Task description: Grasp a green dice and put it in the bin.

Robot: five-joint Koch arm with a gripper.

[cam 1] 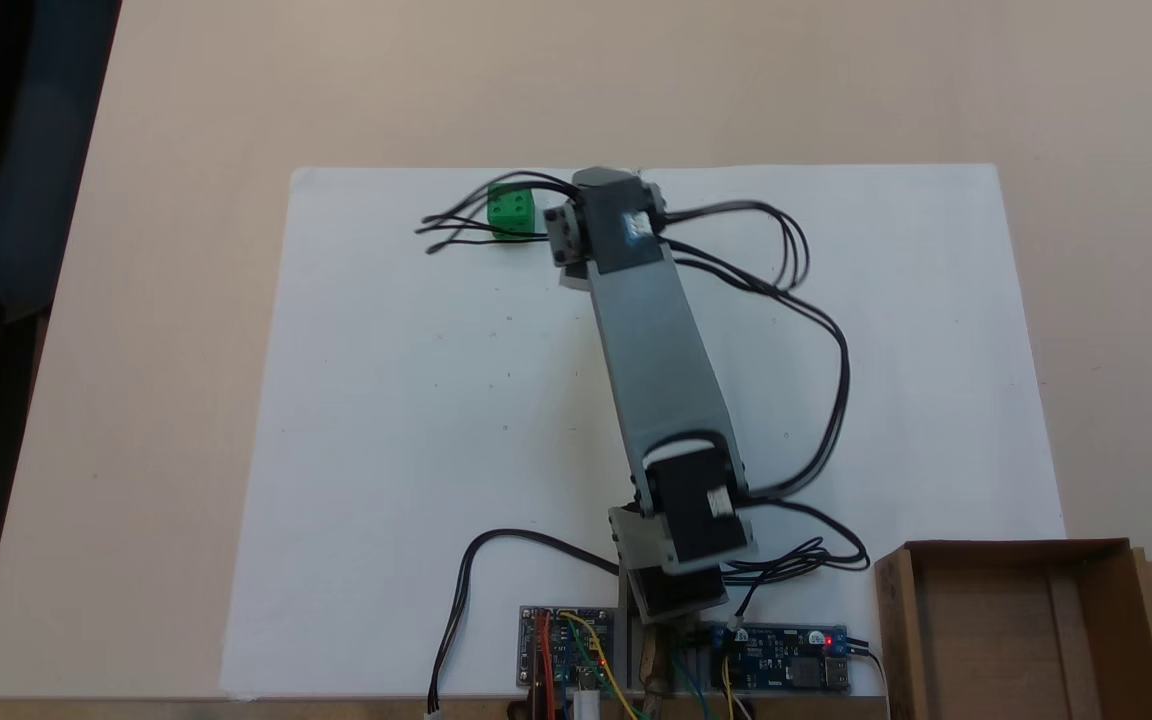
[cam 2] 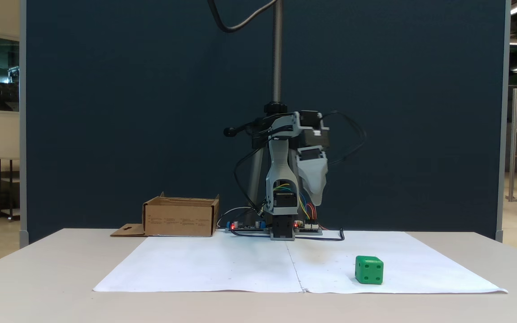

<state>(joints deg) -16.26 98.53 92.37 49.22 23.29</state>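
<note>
Green dice (cam 2: 369, 270): one small cube, resting flat on the white paper sheet (cam 1: 416, 420), free of any grip. In the top-down fixed view it lies near the sheet's far edge, just left of the arm's wrist, partly crossed by black cables (cam 1: 476, 225). Open ground around it suits an approach from above.

Gripper (cam 2: 317, 197): raised well above the sheet, pointing downward, nothing held. Its jaws line up one behind the other in the front fixed view and sit beneath the wrist in the top-down one, so I cannot tell whether they stand wide or narrow. Judged as poised for a descent; the grasp is not yet begun.

Arm (cam 1: 656, 370): grey links reaching from the base toward the dice side.

Bin (cam 1: 1011, 630): shallow cardboard box, open top, beside the base and well apart from the dice; flap with slotted hole folded outward. Looks empty.

Circuit boards (cam 1: 786, 655): at the base, red lights on.
</note>
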